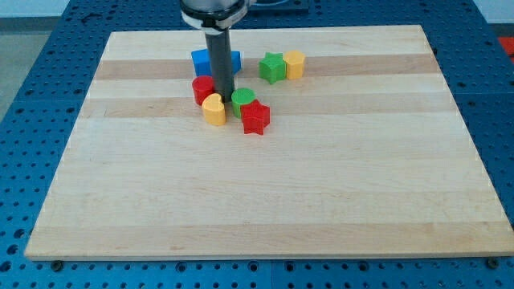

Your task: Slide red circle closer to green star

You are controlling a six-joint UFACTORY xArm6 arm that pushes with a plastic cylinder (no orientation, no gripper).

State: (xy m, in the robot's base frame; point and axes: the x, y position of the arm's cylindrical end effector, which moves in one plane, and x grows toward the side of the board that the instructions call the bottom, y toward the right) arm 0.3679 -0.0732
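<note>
The red circle [201,89] sits left of the rod, partly hidden by it, in the upper middle of the wooden board [265,201]. The green star [272,67] lies up and to the right, touching a yellow block [295,63]. My tip [223,99] stands just right of the red circle, between it and a green circle [243,99], and close above a yellow heart [214,109].
A blue block [206,61] lies behind the rod, partly hidden. A red star [255,117] sits below the green circle. Blue pegboard [48,96] surrounds the board.
</note>
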